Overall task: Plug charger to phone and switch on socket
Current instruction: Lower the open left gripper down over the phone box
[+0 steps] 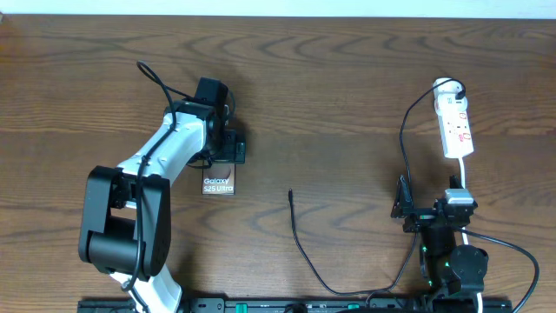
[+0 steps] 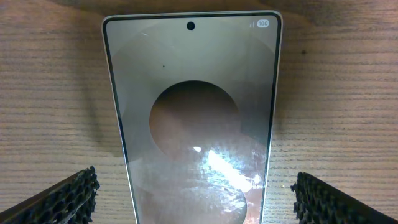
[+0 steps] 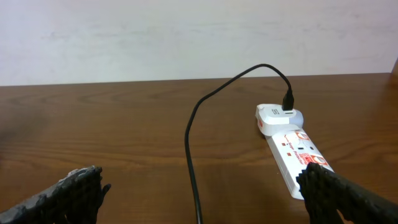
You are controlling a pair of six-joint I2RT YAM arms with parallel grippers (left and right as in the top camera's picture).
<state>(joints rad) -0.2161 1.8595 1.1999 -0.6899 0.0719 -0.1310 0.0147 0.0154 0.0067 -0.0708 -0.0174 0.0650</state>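
Observation:
The phone (image 1: 219,183) lies flat on the wooden table, its "Galaxy" lettering showing below my left gripper (image 1: 228,148). In the left wrist view the phone (image 2: 193,118) fills the middle, and my left gripper (image 2: 196,199) is open with one finger on each side of it, not touching. The charger cable (image 1: 300,243) runs from its loose plug tip (image 1: 290,193) round the front to an adapter in the socket (image 1: 455,122). My right gripper (image 1: 432,210) is open and empty. In the right wrist view (image 3: 202,193) the cable (image 3: 189,155) passes between its fingers, and the socket (image 3: 289,146) lies at right.
The socket's white cord (image 1: 465,174) runs down towards the right arm's base. The table's far edge meets a white wall (image 3: 186,37). The left arm's body (image 1: 130,217) covers the front left.

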